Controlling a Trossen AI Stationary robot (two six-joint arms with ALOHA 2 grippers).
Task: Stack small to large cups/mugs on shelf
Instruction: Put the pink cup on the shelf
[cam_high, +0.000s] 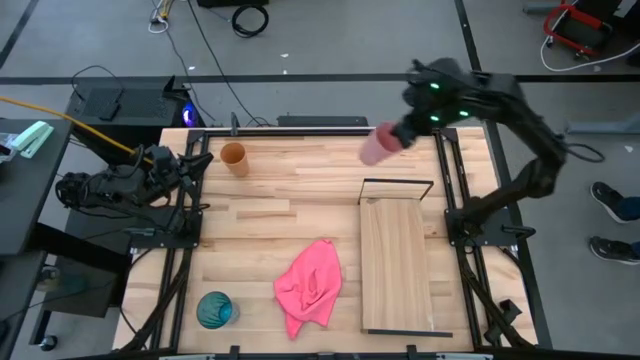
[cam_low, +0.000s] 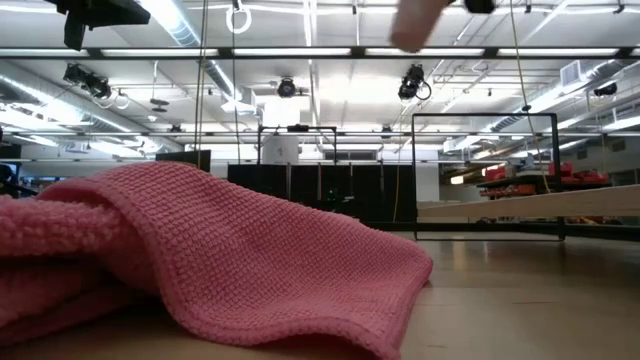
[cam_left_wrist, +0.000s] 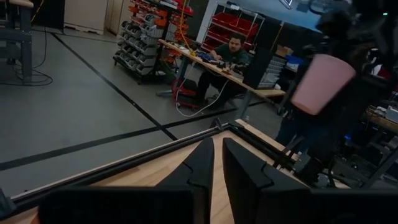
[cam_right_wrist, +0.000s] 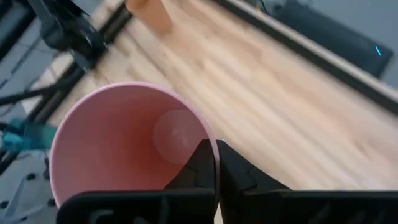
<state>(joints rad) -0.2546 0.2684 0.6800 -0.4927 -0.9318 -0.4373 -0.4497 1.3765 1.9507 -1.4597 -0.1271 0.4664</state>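
My right gripper (cam_high: 398, 138) is shut on the pink cup (cam_high: 377, 146) and holds it high over the table's far side, just beyond the shelf's black wire frame (cam_high: 397, 182). The light-wood shelf (cam_high: 397, 265) lies flat at the right. An orange-brown cup (cam_high: 233, 157) stands at the far left, and a teal cup (cam_high: 214, 310) stands near the front left corner. At the table's far left edge my left gripper (cam_left_wrist: 217, 155) points level. Its fingers are nearly together, with nothing between them. My right gripper pinches the pink cup's wall at the rim (cam_right_wrist: 210, 144), one finger inside the cup (cam_right_wrist: 200, 163) and one outside. The fingers slant down from the table's far right. The cup is lifted clear of the table and tilted, its mouth facing back toward the wrist.
A crumpled pink cloth (cam_high: 310, 285) lies at the table's near middle, left of the shelf, and fills much of the low view (cam_low: 200, 250). Black frame rails run along both table sides. A person sits at a bench in the room beyond (cam_left_wrist: 227, 53).
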